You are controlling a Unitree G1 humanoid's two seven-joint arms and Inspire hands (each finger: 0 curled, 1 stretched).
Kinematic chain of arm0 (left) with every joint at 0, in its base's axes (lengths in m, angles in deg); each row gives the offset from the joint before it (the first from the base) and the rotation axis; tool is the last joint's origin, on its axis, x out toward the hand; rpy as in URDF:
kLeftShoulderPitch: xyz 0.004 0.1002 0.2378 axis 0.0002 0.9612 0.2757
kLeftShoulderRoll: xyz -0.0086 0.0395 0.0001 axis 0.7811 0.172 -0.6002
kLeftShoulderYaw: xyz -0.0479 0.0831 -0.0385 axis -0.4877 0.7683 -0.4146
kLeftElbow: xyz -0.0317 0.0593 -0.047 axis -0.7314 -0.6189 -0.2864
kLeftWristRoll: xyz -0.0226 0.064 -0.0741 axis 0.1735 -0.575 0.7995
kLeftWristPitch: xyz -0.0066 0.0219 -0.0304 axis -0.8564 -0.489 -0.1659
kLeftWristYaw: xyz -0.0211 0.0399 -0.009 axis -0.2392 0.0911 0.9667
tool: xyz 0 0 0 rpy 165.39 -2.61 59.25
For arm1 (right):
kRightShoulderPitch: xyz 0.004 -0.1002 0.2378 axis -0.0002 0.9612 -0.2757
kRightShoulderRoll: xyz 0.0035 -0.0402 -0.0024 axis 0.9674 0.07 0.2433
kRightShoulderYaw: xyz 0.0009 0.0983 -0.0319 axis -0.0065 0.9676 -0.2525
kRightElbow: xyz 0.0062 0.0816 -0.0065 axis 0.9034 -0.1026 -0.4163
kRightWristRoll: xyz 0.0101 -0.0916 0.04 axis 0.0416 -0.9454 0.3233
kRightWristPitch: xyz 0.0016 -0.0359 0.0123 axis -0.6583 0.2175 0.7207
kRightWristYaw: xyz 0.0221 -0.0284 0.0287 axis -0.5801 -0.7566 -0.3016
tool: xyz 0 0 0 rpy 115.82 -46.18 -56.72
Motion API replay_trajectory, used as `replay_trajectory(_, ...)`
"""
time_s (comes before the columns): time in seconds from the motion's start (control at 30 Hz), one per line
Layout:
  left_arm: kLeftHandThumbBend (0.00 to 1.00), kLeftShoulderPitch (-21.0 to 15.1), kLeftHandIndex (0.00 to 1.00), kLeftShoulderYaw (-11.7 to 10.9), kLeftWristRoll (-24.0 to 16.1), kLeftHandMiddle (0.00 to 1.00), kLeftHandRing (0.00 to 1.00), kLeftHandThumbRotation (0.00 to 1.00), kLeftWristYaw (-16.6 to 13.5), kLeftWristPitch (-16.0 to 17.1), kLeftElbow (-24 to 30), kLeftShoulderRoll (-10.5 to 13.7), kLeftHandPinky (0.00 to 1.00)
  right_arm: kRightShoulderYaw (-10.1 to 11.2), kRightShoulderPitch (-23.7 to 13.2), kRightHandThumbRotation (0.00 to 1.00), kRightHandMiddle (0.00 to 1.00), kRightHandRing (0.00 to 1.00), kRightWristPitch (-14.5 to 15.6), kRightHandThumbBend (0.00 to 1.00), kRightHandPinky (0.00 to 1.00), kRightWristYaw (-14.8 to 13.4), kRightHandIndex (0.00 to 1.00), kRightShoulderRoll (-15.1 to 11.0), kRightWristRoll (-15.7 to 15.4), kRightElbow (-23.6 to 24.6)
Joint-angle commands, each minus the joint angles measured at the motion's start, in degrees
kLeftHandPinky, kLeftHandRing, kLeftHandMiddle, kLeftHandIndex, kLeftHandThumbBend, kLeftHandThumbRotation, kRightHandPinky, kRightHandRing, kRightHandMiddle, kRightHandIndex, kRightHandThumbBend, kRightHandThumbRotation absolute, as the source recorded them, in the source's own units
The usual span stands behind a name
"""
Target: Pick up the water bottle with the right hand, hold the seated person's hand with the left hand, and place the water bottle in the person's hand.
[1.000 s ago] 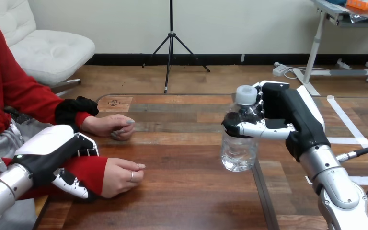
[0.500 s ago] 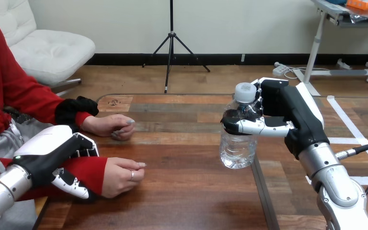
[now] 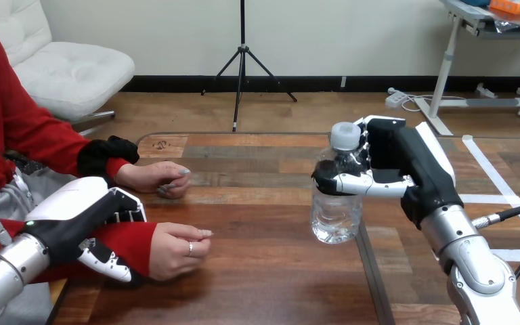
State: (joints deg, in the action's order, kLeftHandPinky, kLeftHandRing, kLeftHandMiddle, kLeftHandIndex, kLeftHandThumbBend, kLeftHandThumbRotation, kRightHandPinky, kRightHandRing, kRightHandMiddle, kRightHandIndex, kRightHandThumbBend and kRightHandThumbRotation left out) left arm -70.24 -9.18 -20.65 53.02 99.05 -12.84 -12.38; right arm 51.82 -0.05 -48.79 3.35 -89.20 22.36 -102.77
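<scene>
Shifting slightly rightward since a second ago, my left hand (image 3: 74, 227) is clasping the person's red-sleeved wrist (image 3: 134, 242). My right hand (image 3: 386, 169) is gripping the water bottle (image 3: 335, 210) upright, low over the surface (image 3: 264, 271), well apart from the person's hand (image 3: 178, 250). I'm judging it wants carrying leftward, level; that hand's curled fingers and the other hand (image 3: 152, 177) are crowding the path.

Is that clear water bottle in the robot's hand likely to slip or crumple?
The water bottle looks thin clear plastic, so probably dents if squeezed hard. Its smooth sides may slip. The right hand grips it near the cap, so it might swing.
</scene>
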Motion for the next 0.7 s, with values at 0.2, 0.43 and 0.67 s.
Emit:
replay_trajectory(0.2,0.84,-3.06,0.43,-2.8,3.9,0.43,0.36,0.0,1.75,1.53,5.04,-2.37,0.32,0.03,-6.2,0.0,0.4,0.29,-1.38,0.88,0.23,0.01,0.42,0.44,0.53,1.2)
replay_trajectory(0.43,0.84,-3.04,0.44,-2.7,3.67,0.44,0.38,0.0,2.47,0.78,5.23,-2.62,0.33,-0.03,-6.05,0.0,0.4,0.29,-0.3,0.89,0.24,-0.26,0.42,0.74,0.53,2.32)
replay_trajectory(0.67,0.85,-3.06,0.45,-1.99,2.11,0.46,0.39,0.0,1.76,-1.6,5.7,-2.54,0.35,0.02,-6.15,0.0,0.4,0.29,-0.43,0.89,0.24,0.02,0.42,0.8,0.84,2.47)
